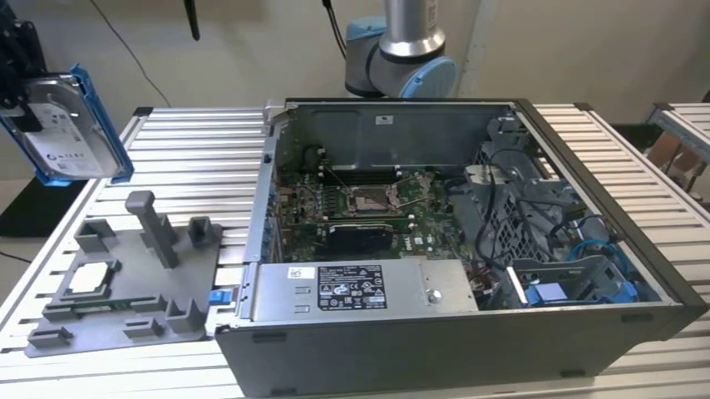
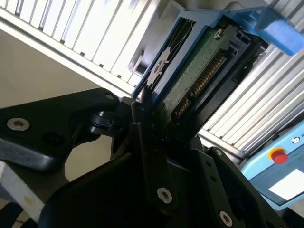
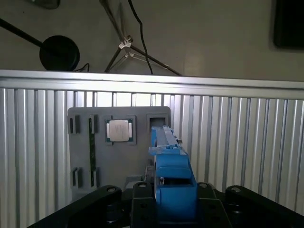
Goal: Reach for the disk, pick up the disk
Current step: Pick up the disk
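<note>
Exterior view: end effector (image 1: 17, 91) grips disk (image 1: 65, 116), wht label (image 1: 69, 155) illegible.

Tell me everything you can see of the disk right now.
The disk is a flat silver metal drive with a white label, clipped in a blue plastic frame. Its green circuit board shows in the second wrist view. It hangs on edge in the air above the grey fixture, clamped in the gripper.

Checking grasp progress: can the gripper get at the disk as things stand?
Yes, apparently: the gripper is clamped on the disk, holding it up off the table with nothing between them.
</note>
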`<state>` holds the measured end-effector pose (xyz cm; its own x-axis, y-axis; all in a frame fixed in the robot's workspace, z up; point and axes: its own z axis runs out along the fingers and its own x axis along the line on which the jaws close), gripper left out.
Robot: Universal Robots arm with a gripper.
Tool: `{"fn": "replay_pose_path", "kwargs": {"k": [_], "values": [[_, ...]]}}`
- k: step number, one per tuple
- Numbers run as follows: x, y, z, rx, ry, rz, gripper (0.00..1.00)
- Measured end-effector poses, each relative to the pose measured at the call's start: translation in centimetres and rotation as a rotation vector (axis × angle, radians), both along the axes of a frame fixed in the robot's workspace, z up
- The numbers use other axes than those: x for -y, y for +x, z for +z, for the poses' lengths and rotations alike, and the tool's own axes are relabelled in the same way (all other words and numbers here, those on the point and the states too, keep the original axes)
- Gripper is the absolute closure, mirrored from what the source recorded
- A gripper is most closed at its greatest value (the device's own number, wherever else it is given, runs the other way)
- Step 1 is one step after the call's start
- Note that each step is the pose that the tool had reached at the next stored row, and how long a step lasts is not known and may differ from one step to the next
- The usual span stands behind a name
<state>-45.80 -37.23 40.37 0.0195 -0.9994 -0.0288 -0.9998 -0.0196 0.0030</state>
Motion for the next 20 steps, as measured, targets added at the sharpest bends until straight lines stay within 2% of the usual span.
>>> {"fn": "replay_pose_path", "kwargs": {"k": [20], "values": [[0.0, 0.0, 3.94, 0.0001, -0.0008, 0.0, 1.0]]}}
